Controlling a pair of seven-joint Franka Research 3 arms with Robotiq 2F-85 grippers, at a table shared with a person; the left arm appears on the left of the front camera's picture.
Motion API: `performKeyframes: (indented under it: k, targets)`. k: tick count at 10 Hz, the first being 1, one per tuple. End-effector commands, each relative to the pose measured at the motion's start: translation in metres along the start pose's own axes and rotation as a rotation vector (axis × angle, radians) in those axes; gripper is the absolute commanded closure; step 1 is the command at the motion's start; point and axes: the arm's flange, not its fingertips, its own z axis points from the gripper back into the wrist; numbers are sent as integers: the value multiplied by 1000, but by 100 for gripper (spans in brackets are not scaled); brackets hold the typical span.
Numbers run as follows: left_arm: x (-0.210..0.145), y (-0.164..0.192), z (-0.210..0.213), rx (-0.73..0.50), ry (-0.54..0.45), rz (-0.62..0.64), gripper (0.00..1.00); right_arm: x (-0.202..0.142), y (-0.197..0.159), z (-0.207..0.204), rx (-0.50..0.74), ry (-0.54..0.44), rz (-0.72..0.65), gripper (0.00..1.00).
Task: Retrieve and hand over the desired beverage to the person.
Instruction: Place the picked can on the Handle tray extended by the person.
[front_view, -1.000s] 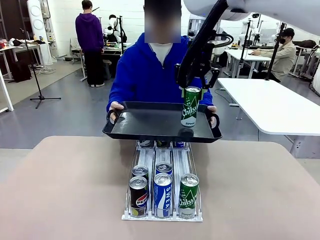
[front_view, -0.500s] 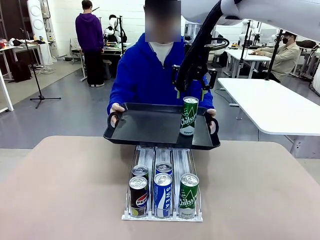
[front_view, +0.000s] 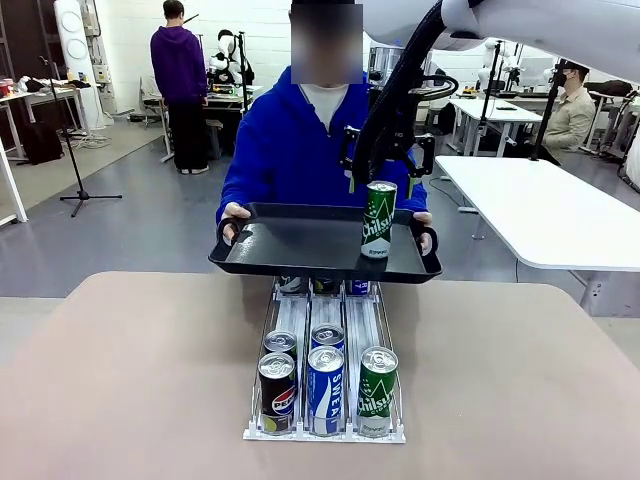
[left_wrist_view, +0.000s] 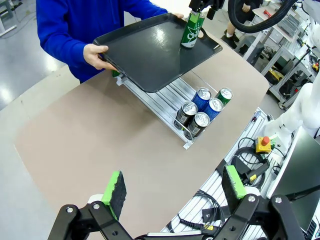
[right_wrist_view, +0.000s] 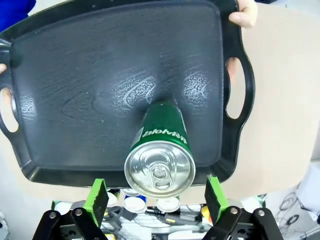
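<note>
Right pincer (right_wrist_view: 156, 192) open above the cylindrical green metal can (right_wrist_view: 160, 145), upright on the pebbled black tray (right_wrist_view: 75, 75)

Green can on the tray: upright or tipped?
Upright: the green can stands on its base on the black tray, pull-tab top facing up.

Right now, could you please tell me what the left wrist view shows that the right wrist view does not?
Left wrist view: the table, the rack with five cans at its end away from the person, and the open left end effector.
Right wrist view: the green can seen top-on from above, with the right end effector open and its pads clear of the can on either side.
Both: that can standing upright on the black tray, which the person holds.
</note>
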Motion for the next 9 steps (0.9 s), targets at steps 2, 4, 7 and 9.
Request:
performKeyframes:
  k: [2,4,7,9]
  targets:
    - [0,1,1,-14,-5,-16,0,-19,-34,40,-19,-26,50,0]
    - [0,1,1,-14,-5,-16,0,-65,-113,76,37,-114,130,0]
    - [0,1,1,-14,-5,-16,0,-109,-185,72,124,-215,285,0]
    - [0,1,1,-14,-5,-16,0,-125,-210,67,209,-260,318,0]
